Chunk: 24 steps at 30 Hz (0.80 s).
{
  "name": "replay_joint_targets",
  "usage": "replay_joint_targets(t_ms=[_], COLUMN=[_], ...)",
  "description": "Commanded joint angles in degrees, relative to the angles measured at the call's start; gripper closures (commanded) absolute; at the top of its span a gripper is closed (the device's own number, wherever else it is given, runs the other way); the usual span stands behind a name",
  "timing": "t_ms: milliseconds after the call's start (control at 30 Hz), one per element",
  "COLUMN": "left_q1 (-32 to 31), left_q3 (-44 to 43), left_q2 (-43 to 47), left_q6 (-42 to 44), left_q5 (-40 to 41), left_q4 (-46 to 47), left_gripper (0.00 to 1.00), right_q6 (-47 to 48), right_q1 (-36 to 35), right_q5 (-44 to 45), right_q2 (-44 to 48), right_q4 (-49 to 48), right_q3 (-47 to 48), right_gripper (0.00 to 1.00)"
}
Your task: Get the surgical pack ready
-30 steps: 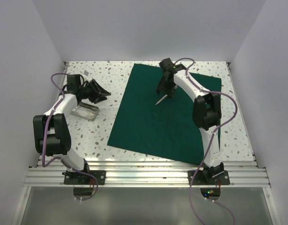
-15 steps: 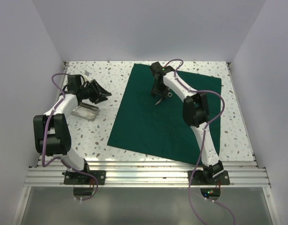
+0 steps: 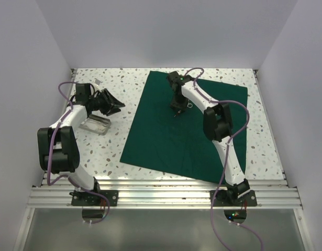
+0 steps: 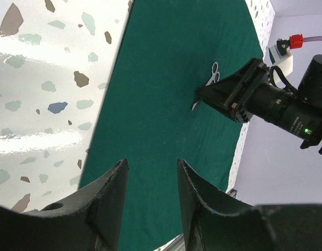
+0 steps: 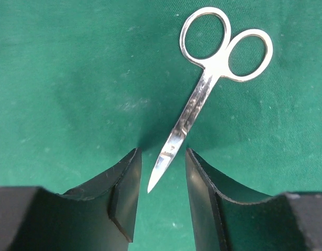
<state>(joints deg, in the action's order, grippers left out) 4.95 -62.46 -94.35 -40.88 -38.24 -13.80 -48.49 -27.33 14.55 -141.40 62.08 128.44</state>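
The scissors (image 5: pixel 202 99) are lying flat on the green cloth (image 5: pixel 71 78) with the blades shut. My right wrist camera is showing them best. The two round handles are pointing away from my right claw (image 5: pixel 162 154). The sharp tip is poking in between my two fingers (image 5: pixel 124 188). My fingers are standing apart. There is a bit of green showing on each side of the tip, so I am not pinching the scissors. I am only sitting low over the pointed end.

The camera up high is showing where this is on the bench (image 3: pixel 113 151). The scissors (image 3: pixel 188 104) are lying on the far half of the cloth (image 3: pixel 171 141), not far from its far edge. They are only a tiny shiny speck beside my right claw (image 3: pixel 177 104) there. The cloth is lying spread out and a little crooked over the middle and right side of the bench. Its right corner is reaching close to the bench's far right corner.

My left wrist camera is looking across the cloth from the left. It is showing the scissors (image 4: pixel 213 73) from the side, with my right claw (image 4: pixel 202 97) right over them.

My left claw (image 4: pixel 150 167) is spread apart too and is holding nothing. In the high view my left claw (image 3: pixel 111 102) is hanging over the left side of the bench. A small shiny tray (image 3: pixel 95 124) is sitting on the bench just near it, well apart from the scissors.
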Motion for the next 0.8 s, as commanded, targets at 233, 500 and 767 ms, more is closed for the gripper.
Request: replay_joint_targets(t_ms=[233,500,767], left_q1=[-0.2,-0.2,-0.2], left_q3=[0.1,0.1,0.2], left_q2=[-0.1,0.4,0.6], left_q6=[0.8,1.2,0.9], left_q5=[-1.3,-2.5,-5.0], left_q4=[2.2,1.7,2.5], left_gripper=[0.54,0.53,0.53], right_q6=[-1.3,0.4,6.7], right_q1=[0.3,0.5,0.5], right_q5=[1.4,-0.5,-2.6], right_q2=[0.2,1.8,9.3], right_q4=[-2.7,-3.7,-3.7], right_q3=[-6.3,-6.1,-8.5], right_gripper=[0.67,1.0,1.0])
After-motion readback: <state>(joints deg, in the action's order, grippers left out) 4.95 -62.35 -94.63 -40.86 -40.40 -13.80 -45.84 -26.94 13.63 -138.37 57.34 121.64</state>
